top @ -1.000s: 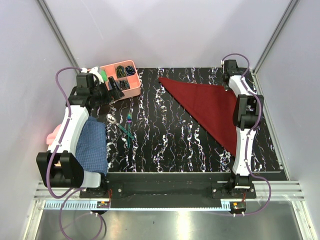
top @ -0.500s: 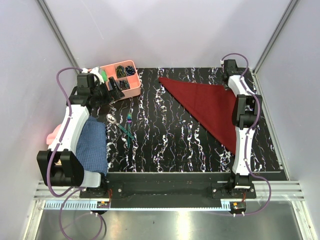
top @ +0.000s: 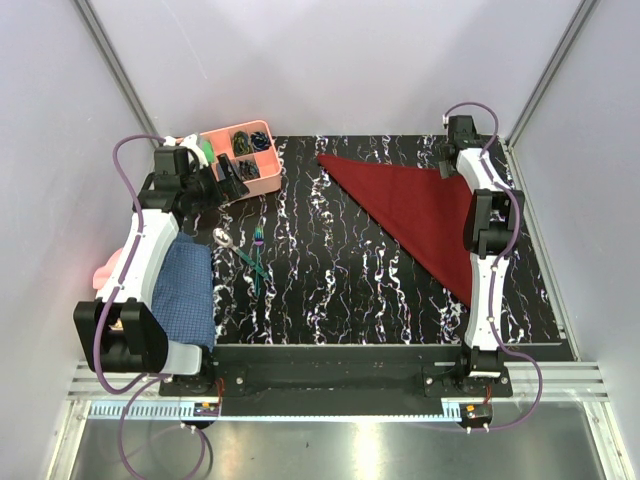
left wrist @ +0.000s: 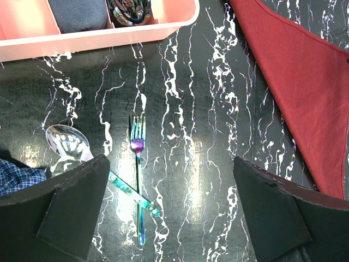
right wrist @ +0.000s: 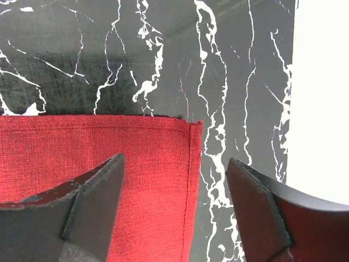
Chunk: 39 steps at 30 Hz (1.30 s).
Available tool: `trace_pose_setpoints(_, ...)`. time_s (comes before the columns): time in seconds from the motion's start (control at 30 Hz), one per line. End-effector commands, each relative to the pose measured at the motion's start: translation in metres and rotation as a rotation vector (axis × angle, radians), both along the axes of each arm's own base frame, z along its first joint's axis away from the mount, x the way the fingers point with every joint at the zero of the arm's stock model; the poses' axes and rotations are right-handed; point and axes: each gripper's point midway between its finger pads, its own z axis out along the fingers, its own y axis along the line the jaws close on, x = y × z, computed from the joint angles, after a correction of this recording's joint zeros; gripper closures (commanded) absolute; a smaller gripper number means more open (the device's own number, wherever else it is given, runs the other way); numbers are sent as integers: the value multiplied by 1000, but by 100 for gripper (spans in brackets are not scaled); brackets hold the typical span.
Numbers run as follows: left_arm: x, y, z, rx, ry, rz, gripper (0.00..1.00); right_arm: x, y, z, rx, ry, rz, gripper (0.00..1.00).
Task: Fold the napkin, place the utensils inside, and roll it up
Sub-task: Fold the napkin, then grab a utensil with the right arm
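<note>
Napkin: dark red, lying flat as a triangle on the right half of the black marbled surface, one long edge running from the far middle down toward the near right. Right fingers: spread apart above the napkin's far right corner, grasping nothing; the wrist view shows the hemmed corner between them, with one finger over cloth and the other over bare surface. Left fingers: fully spread, holding nothing, hanging above the utensils at the left side. Utensils: a fork lies with its tines pointing toward the pink tray; a silvery spoon's teal handle crosses over it at an angle. Both are well apart from the napkin. A blue checked cloth lies at the near left edge.
</note>
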Motion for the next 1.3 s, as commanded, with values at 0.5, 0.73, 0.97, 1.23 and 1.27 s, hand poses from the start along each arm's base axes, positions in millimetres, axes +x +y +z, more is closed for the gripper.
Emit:
trace_pose_setpoints(0.5, -12, 7, 55, 27, -196, 20, 1, -166, 318, 128, 788, -122, 387, 18)
trace_pose_setpoints(0.73, -35, 64, 79, 268, -327, 237, 1, -274, 503, 99, 903, 68, 735, 23)
trace_pose_setpoints(0.97, -48, 75, 89, 244, -358, 267, 1, -313, 566, 65, 818, 139, 850, 26)
trace_pose_setpoints(1.23, -54, 50, 100, 152, -406, 162, 1, -328, 589, 29, 703, 162, 835, 33)
trace_pose_setpoints(1.27, -54, 51, 101, 155, -412, 164, 1, -329, 593, 29, 695, 158, 840, 35)
